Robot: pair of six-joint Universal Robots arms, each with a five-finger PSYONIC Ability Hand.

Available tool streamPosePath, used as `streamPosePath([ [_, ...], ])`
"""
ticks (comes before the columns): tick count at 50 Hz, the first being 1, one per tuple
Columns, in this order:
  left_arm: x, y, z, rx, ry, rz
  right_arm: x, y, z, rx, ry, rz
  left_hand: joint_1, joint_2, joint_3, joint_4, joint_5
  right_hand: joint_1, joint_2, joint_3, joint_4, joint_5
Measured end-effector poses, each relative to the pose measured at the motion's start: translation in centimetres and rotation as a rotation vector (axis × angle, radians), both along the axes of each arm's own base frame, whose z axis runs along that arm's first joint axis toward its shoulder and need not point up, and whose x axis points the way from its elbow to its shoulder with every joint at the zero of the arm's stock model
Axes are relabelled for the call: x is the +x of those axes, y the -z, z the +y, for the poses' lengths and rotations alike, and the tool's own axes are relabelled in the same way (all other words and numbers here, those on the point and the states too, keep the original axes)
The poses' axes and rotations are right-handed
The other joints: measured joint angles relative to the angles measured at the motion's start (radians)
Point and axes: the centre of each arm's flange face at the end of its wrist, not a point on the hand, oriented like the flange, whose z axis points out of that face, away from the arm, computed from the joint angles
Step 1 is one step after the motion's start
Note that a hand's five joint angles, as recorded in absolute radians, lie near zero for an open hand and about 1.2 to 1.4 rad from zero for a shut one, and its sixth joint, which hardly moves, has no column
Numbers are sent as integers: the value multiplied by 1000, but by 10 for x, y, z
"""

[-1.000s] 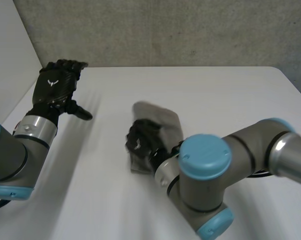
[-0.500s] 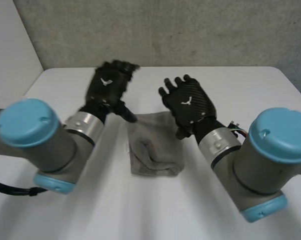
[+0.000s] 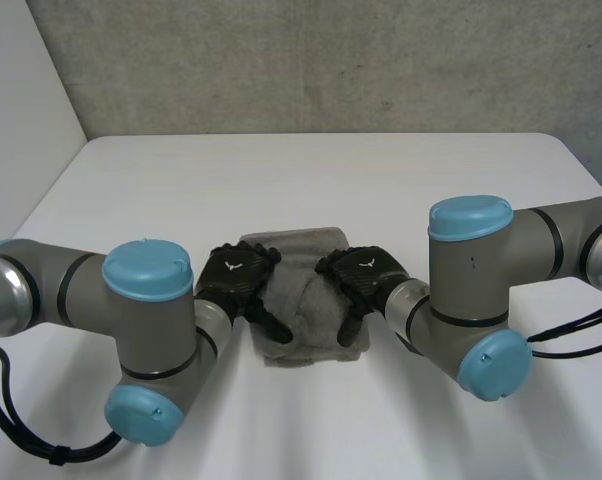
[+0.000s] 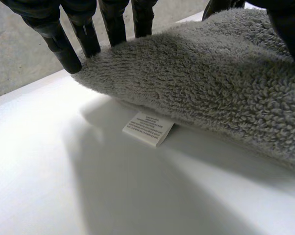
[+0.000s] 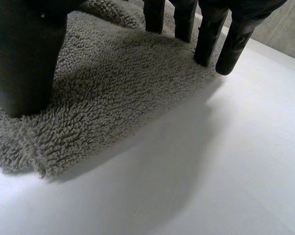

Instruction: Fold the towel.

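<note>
- Towel of grey looped terry cloth (image 3: 303, 295), folded into a thick pad, lies flat near the middle of the white surface (image 3: 301, 180), a little toward the robot.
- The black left hand (image 3: 236, 275) rests on the towel's left side and the black right hand (image 3: 366, 275) on its right side, palms down, with a strip of cloth showing between them.
- Left wrist view: the left hand's fingers (image 4: 57, 41) are straight and slightly spread, their tips at the towel's rounded edge (image 4: 211, 83); its thumb (image 4: 287, 24) lies on top of the cloth.
- A small white printed label (image 4: 148, 128) pokes out from under that edge onto the surface.
- Right wrist view: the right hand's fingers (image 5: 233, 46) are straight and side by side, tips at the towel's edge (image 5: 113, 88); its thumb (image 5: 27, 63) presses down on the pile.
- Bare surface runs on all sides of the towel, widest toward the far edge below the grey wall (image 3: 331, 60).
- The grey left arm (image 3: 131, 320) and right arm (image 3: 481, 270) flank the towel on the near side.
</note>
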Motion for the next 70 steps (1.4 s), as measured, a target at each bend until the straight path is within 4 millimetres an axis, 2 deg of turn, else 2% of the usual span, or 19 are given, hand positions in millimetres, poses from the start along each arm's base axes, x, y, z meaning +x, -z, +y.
streamPosePath([
  [6, 1, -4, 0, -5, 2, 2, 0, -10, 0, -20, 1, -15, -1, -4, -5, 0, -1, 0, 0, 0, 0, 0],
  [11, -1, -28, -2, -56, 5, 42, -1, -38, 0, -76, 7, -52, -1, -4, -5, 0, -3, 0, 0, 0, 0, 0],
  [17, -1, -83, -3, -171, -1, 130, -8, -85, 2, -178, 26, -113, -2, -4, -5, 0, -4, 0, 0, 0, 0, 0],
  [20, 4, -118, -2, -239, -15, 178, -15, -110, 3, -235, 54, -140, -2, -4, -5, 0, -5, 0, 0, 0, 0, 0],
  [22, 11, -147, -2, -283, -35, 207, -21, -128, 3, -278, 90, -158, -5, -5, -6, 0, -6, 0, 0, 0, 0, 0],
  [26, 29, -186, -1, -323, -87, 240, -36, -158, 3, -351, 184, -182, -26, -27, -28, -26, -22, 0, 0, 0, 0, 0],
  [31, 46, -209, -1, -298, -141, 273, -54, -185, 2, -420, 298, -203, -32, -39, -39, -34, -25, 0, 0, 0, 0, 0],
  [36, 56, -212, -4, -240, -182, 296, -62, -197, 3, -447, 348, -210, -32, -39, -39, -34, -25, 0, 0, 0, 0, 0],
  [43, 64, -209, -11, -209, -215, 299, -67, -198, 0, -437, 371, -203, -32, -39, -39, -34, -25, 0, 0, 0, 0, 0],
  [56, 62, -207, -9, -201, -207, 292, -76, -202, -6, -432, 419, -227, -32, -39, -39, -34, -25, 0, 0, 0, 0, 0],
  [70, 62, -207, -8, -200, -206, 291, -76, -202, -6, -432, 419, -227, -32, -39, -39, -34, -25, 0, 0, 0, 0, 0],
])
